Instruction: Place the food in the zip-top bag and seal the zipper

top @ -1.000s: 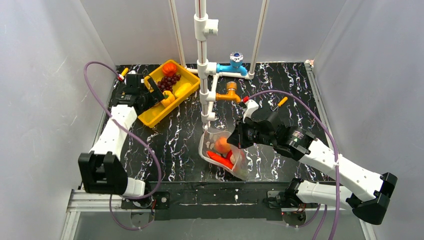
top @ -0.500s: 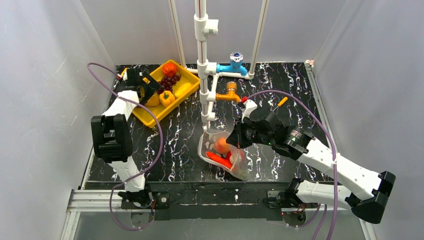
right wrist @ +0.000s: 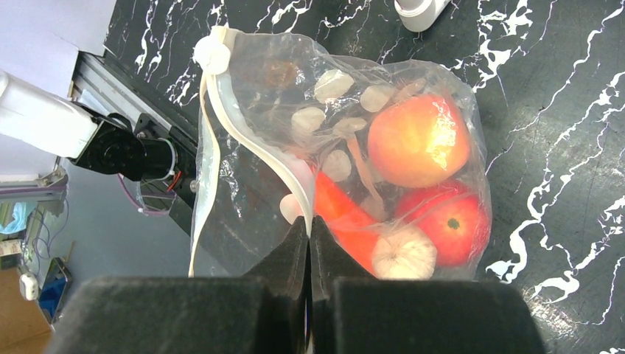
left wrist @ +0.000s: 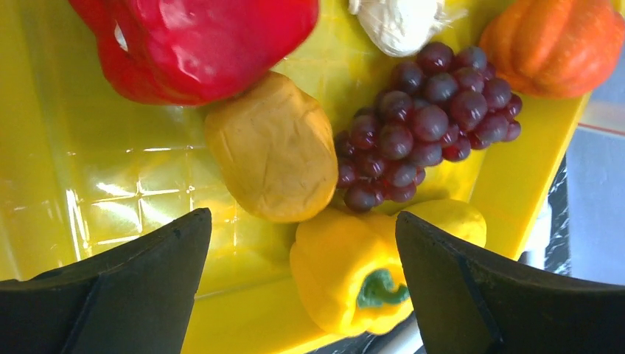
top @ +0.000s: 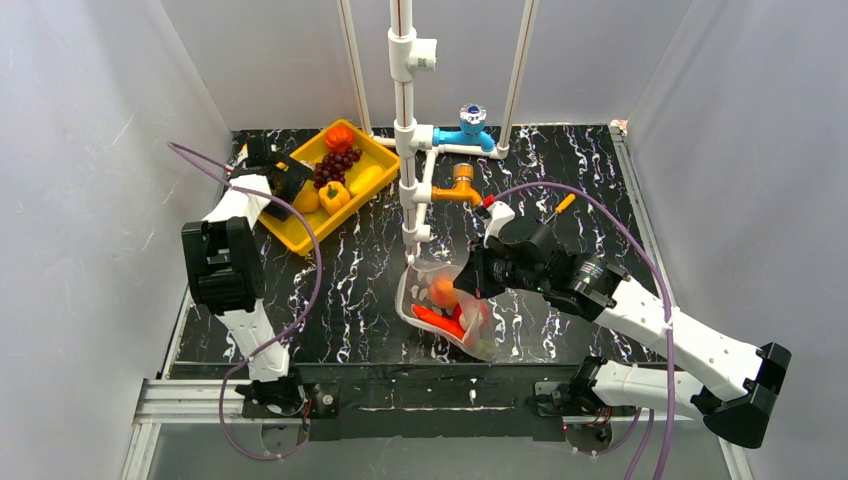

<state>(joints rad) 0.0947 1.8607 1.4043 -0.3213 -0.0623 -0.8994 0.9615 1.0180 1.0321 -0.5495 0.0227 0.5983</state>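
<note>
The clear zip-top bag printed with white dots [right wrist: 250,103] is thin, crinkly plastic film, shiny at its creases. The rectangular yellow plastic tray [left wrist: 110,184] is smooth and glossy (glare streaks its moulded grid). The red toy pepper [left wrist: 199,44] and dark purple toy grape bunch [left wrist: 427,125] gleam; the yellow-orange oval toy lump [left wrist: 269,147] looks matt, faintly grainy.

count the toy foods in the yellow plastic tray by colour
red: 1, glossy red pepper
white: 1, white garlic bulb
orange: 1, ribbed orange pumpkin
purple: 1, dark purple grape bunch
yellow: 3, yellow bell pepper, rounded yellow piece, mustard oval lump
total: 7 in view
</note>
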